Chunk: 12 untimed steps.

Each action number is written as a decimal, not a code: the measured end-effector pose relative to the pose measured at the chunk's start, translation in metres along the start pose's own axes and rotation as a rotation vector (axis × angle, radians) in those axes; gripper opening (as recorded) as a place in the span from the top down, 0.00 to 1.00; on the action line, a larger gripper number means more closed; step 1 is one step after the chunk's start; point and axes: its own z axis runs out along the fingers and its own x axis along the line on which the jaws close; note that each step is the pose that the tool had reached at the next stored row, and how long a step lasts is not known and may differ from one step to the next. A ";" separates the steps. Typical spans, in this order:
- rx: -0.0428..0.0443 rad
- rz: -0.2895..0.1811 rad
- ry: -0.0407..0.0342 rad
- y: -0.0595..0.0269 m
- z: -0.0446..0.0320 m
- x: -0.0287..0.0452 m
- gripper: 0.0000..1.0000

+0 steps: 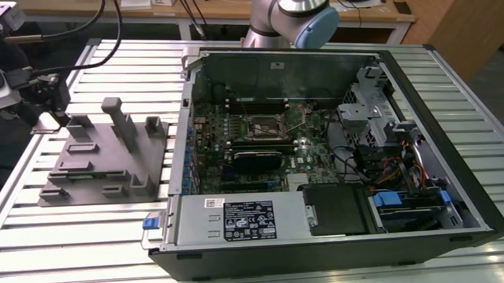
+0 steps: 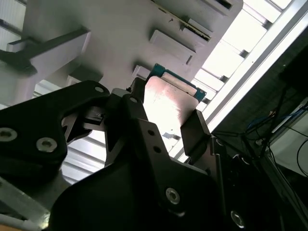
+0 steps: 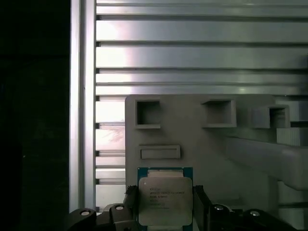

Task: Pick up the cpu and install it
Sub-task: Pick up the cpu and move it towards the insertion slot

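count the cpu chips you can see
1: the cpu is at a corner of the grey fixture, right by the gripper. Another could be hidden inside the computer case; I can't tell.

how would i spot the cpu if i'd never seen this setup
Find the grey plastic fixture on the slatted table, on the exterior view's left of the open computer case. At its edge, pinched in the black claw, is the cpu: the only thin square with a silver top and green rim.

Silver-topped, green-rimmed cpu (image 3: 165, 201), level, apparently gripped by pincer (image 3: 164, 190).
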 end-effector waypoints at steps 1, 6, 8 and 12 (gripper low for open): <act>-0.0001 0.000 -0.0005 0.0002 -0.0038 -0.0001 0.46; -0.0001 0.000 -0.0032 0.0011 -0.0232 -0.0006 0.46; -0.0002 0.000 -0.0045 0.0015 -0.0312 -0.0009 0.46; -0.0002 0.000 -0.0073 0.0022 -0.0468 -0.0013 0.46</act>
